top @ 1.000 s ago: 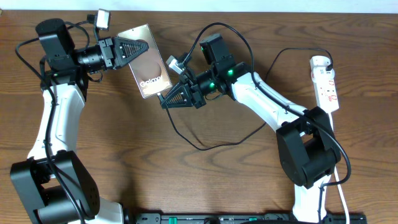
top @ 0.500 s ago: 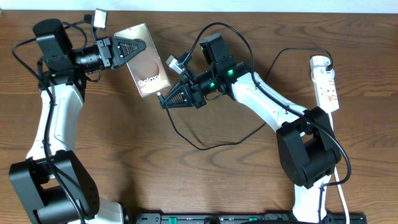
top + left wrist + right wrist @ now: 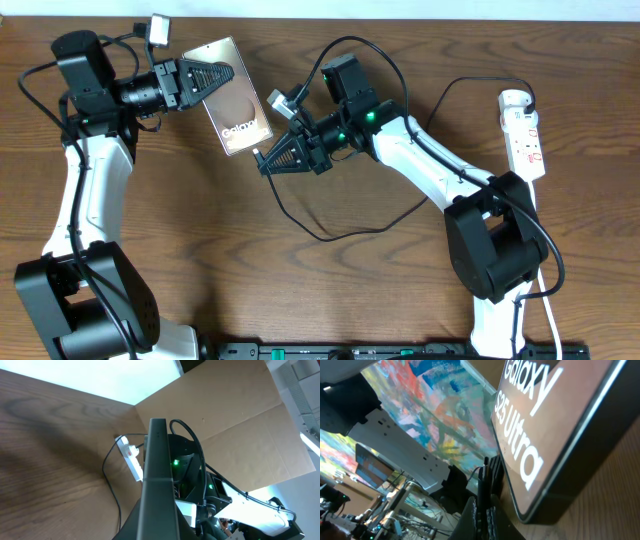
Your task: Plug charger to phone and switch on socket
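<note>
The phone [image 3: 237, 97] with its brownish-tan screen and white "Galaxy" text is held tilted above the table by my left gripper [image 3: 213, 74], which is shut on its upper end. In the left wrist view its dark edge [image 3: 157, 475] runs up the middle. My right gripper [image 3: 270, 160] is shut on the plug end of the thin black charger cable [image 3: 330, 236], right at the phone's lower edge. In the right wrist view the plug [image 3: 484, 490] sits between the jaws beside the phone [image 3: 545, 435]. The white socket strip [image 3: 524, 133] lies at the far right.
The charger cable loops across the table below the right arm and up to the strip. A white cord [image 3: 552, 310] runs down from the strip along the right arm's base. The strip also shows in the left wrist view [image 3: 130, 455]. A cardboard wall [image 3: 225, 415] stands behind.
The left gripper and phone have shifted slightly left since a second ago. The right gripper has stayed in place.
</note>
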Motion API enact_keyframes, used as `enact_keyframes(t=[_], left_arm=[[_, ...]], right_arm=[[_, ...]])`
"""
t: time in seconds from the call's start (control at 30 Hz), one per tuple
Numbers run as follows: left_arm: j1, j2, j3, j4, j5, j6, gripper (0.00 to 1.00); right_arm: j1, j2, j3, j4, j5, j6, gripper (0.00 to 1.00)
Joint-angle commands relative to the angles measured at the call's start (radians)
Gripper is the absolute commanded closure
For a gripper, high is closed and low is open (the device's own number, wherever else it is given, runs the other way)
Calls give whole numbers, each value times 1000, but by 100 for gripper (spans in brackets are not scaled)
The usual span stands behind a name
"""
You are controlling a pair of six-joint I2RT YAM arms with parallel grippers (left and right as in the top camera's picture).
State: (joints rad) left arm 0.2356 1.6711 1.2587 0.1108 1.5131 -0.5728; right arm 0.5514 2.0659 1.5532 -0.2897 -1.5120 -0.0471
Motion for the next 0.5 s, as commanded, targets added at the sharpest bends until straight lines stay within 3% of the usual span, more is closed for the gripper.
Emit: enact_keyframes(t=[0.0, 0.47], left_arm=[[3, -10, 2, 5, 20, -9, 92], [3, -10, 2, 2, 20, -23, 93]], right_arm=[[0, -1, 8, 1, -5, -2, 99], [0, -1, 8, -3, 10, -2, 99]])
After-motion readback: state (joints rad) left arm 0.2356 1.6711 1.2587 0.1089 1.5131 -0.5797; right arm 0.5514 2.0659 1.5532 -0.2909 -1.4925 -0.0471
